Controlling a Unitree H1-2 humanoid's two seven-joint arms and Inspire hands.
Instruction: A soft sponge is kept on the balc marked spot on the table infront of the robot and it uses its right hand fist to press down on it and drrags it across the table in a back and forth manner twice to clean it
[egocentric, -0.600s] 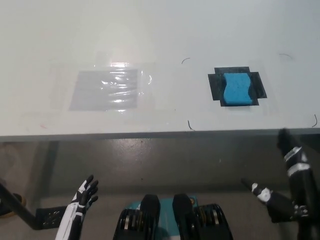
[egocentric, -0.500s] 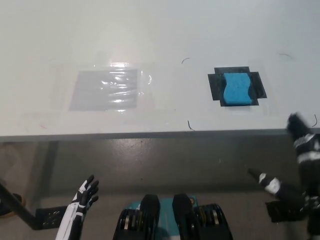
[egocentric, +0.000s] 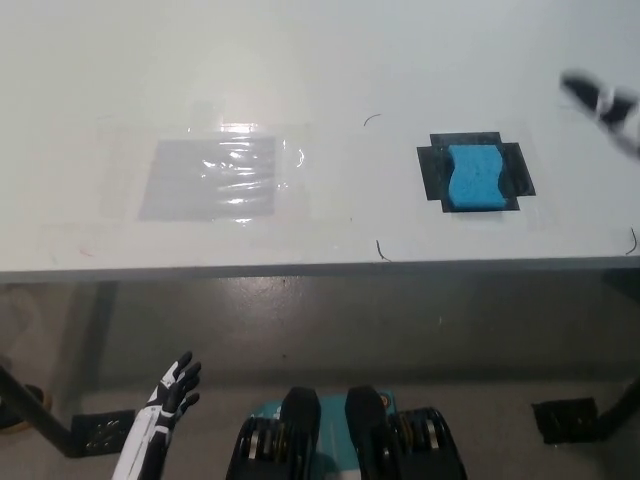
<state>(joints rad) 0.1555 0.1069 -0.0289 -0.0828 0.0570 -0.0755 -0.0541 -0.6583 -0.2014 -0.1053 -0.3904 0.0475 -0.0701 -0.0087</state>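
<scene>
- A steep downward look at a white table (egocentric: 320, 60), its front edge running across the middle of the picture.
- A soft blue sponge with pinched-in sides (egocentric: 474, 179) lies flat on a black taped patch (egocentric: 436, 172) at the right of the table, inside the tape's outline.
- The sponge's long axis runs from the table's near edge towards its far side, tilted only slightly, with its short ends facing near and far.
- The black right hand (egocentric: 603, 103), low beside the table edge half a second ago, has swung up and now shows as a blurred streak at the far right, beyond the sponge and well apart from it.
- Its fingers are too blurred to tell whether they are clenched.
- This reads as the approach: pressing has not begun.
- The white left hand (egocentric: 173, 385) rests at the lower left, below the table, fingers spread and holding nothing.
- A clear plastic sheet (egocentric: 215, 178) lies flat at the table's left.
</scene>
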